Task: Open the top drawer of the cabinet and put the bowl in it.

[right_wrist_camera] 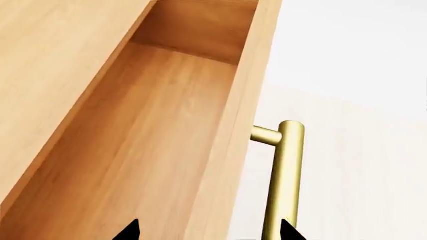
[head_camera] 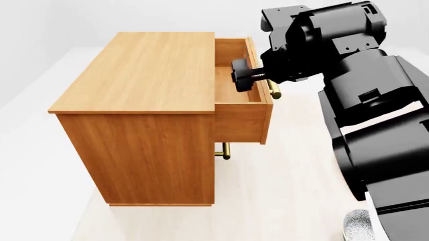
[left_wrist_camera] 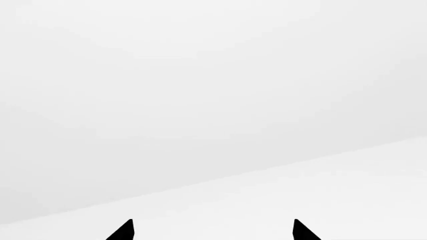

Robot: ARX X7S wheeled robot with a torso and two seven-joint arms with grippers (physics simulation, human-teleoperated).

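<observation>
Head view crops the bowl [head_camera: 360,227]; both end effectors' fingertips stand apart, empty.

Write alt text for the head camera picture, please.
A wooden cabinet with its top drawer pulled open and empty; the robot's right gripper reaches over the drawer front by the brass handle. A speckled bowl shows at the bottom edge.

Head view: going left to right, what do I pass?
Cabinet → open top drawer → its brass handle → right arm's black body. The right gripper overlaps the drawer, so it is left out.
</observation>
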